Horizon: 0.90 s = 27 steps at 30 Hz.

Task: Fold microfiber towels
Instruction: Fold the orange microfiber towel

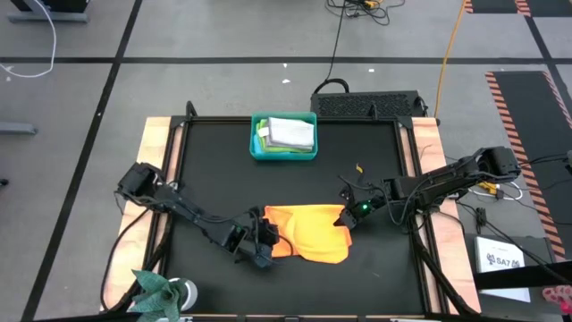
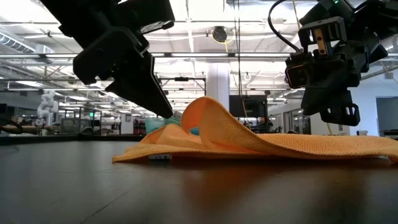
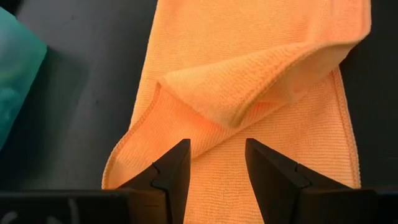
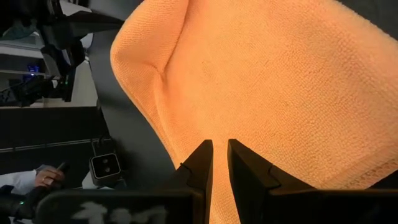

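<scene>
The orange-yellow towel (image 1: 308, 234) is spread on the black table (image 1: 214, 161) in the lower centre of the high view, partly doubled over; in the low view (image 2: 249, 140) one layer is seen raised into a hump near the middle, so the fold is judged only part made. At the towel's left edge in the high view the left gripper (image 1: 261, 250) is placed; in its wrist view its fingers (image 3: 174, 171) are seen parted, with cloth lying between and beneath them but nothing pinched. At the towel's upper right corner the right gripper (image 1: 350, 215) is set; its fingers (image 4: 200, 163) are nearly together, and a cloth edge may be nipped between them, though this cannot be told for certain.

For the step to be done well, the loose flap (image 3: 249, 93) should be taken at its free edge, not at the layer below; it should be drawn across flat so that edge meets edge; the opposite corner should be pinned so the cloth is not dragged over the table.

In the teal bin (image 1: 283, 138) at upper centre, further folded towels (image 1: 290, 132) are stacked, a light grey one uppermost.
</scene>
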### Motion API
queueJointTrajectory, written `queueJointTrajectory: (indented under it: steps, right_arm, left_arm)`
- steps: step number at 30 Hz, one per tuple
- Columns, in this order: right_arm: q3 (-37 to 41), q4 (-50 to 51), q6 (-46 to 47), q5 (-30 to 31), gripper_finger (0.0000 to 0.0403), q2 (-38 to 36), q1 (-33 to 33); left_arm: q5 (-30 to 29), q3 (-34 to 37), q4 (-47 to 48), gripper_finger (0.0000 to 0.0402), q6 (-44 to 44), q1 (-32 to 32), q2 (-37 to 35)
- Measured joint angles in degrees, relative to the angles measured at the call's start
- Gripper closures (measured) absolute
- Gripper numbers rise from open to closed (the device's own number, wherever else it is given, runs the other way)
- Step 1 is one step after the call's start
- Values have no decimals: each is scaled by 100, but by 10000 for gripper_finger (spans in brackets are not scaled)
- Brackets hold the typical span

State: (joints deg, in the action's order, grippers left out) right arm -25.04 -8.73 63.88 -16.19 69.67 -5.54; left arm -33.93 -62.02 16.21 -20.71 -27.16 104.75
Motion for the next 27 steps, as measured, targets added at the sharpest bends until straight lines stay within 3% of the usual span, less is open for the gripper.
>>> queueJointTrajectory:
  steps: [27]
  right_arm:
    - [0, 0, -20, -28, 360, 0, -2]
  left_arm:
    - [90, -2, -750, 245, -400, 348, -4]
